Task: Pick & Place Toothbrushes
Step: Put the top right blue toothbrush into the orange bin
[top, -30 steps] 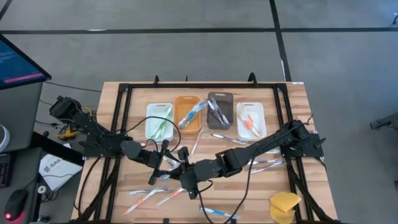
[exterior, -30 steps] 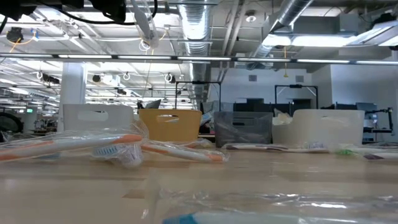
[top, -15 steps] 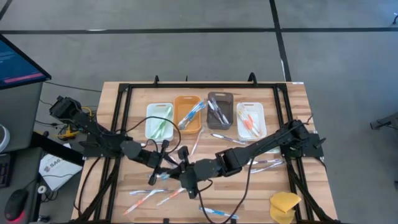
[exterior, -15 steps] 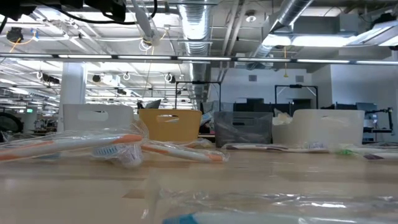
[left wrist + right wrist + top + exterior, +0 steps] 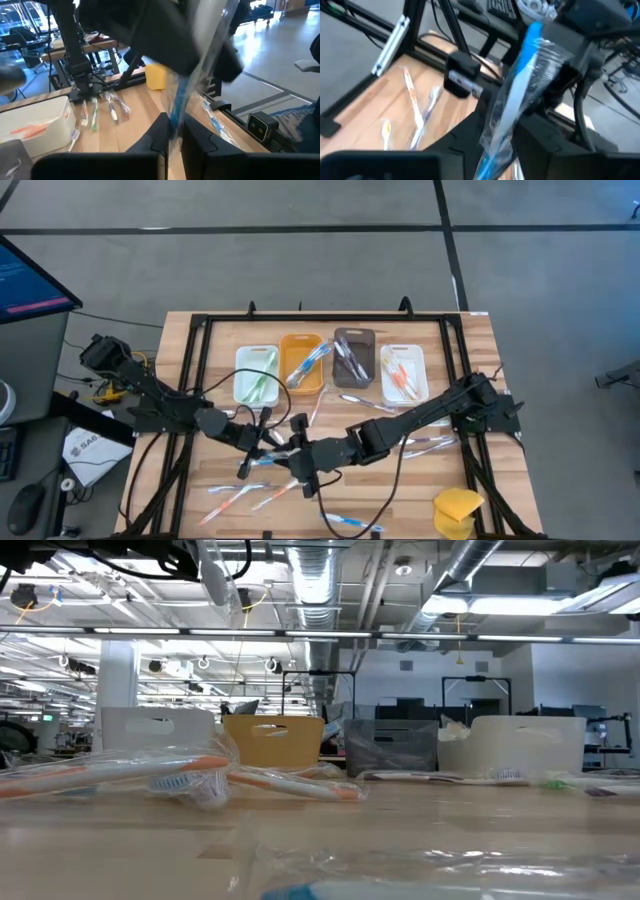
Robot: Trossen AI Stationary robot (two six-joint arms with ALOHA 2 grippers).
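Jaws, left gripper [image 5: 268, 443]: closed on blue-handled wrapped toothbrush [image 5: 177, 107], lifted clear of tabletop [image 5: 480, 345] near centre, 7 o'clock of orange bin [image 5: 301, 363].
Jaws, right gripper [image 5: 300, 455]: just beside, at 4 o'clock of left; partly parted around same wrapped toothbrush [image 5: 517, 87], grip apparently loosening; judged a hand-over between arms.
Sorted so far: green brushes in white-green bin [image 5: 255, 374]; blue in orange bin; grey in dark bin [image 5: 353, 358]; orange-pink in white bin [image 5: 403, 372].
Outstanding: loose brushes [image 5: 240, 495] at 7 o'clock on tabletop, more [image 5: 350, 523] at 6 o'clock, several [image 5: 430, 443] at 4 o'clock under right arm.
Progress judged roughly half; held brush likely bound for orange bin.
Other: yellow lump [image 5: 457, 511] at 5 o'clock corner.
Writing: none legible on wrappers or bins.
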